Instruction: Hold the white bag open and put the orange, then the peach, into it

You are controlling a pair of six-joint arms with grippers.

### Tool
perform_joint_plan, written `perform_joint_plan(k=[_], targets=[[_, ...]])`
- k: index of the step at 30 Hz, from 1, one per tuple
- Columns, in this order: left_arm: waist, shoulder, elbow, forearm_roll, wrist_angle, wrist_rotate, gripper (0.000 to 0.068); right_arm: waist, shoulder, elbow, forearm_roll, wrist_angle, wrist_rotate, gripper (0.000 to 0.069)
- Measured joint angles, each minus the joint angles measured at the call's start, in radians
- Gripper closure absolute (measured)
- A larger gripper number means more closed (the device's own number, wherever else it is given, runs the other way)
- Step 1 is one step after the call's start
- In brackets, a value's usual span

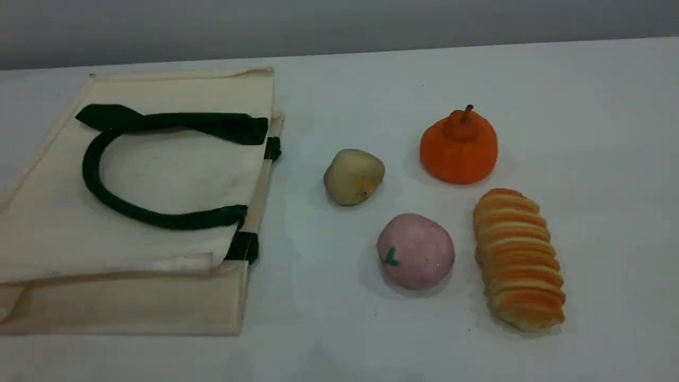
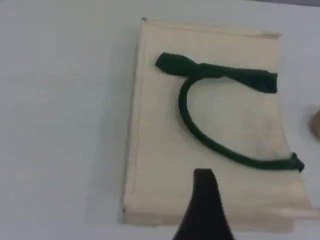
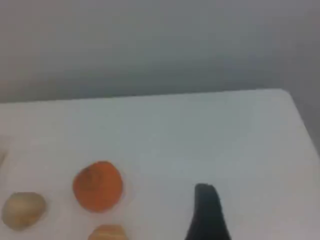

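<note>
The white bag lies flat and closed on the table's left, its dark green handle looped on top. The orange stands at the right, stem up. The peach sits nearer the front, below and left of it. Neither arm shows in the scene view. In the left wrist view one dark fingertip hangs above the bag, near its handle. In the right wrist view one fingertip hovers over bare table, right of the orange. Nothing is held.
A yellowish potato-like lump lies between the bag and the orange, and shows at the left of the right wrist view. A ridged bread loaf lies right of the peach. The table's far edge meets a grey wall.
</note>
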Motion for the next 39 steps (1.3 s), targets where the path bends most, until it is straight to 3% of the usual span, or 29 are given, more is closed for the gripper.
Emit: perform_joint_plan(k=[3,12,22,30,39], targets=[[0.0,0.17,-0.042,-0.004,-0.062,-0.002,0.0188,0.0,0.13,-0.009,0.064,-0.055,-0.042,0.0236],[0.0,0.602,-0.065,-0.008,-0.181,-0.003,0.0188,0.0,0.47,-0.125,0.266,-0.073,-0.217,0.0234],[0.0,0.892,-0.089,-0.015,-0.372,-0.028,0.0188,0.0,0.719,-0.13,0.559,-0.133,-0.451,0.0234],[0.0,1.09,-0.211,-0.067,-0.373,-0.027,0.0188,0.0,0.865,-0.13,0.817,-0.172,-0.68,0.0234],[0.0,1.281,-0.327,-0.066,-0.39,-0.025,0.0188,0.0,0.943,-0.13,1.01,-0.17,-0.865,0.0234]])
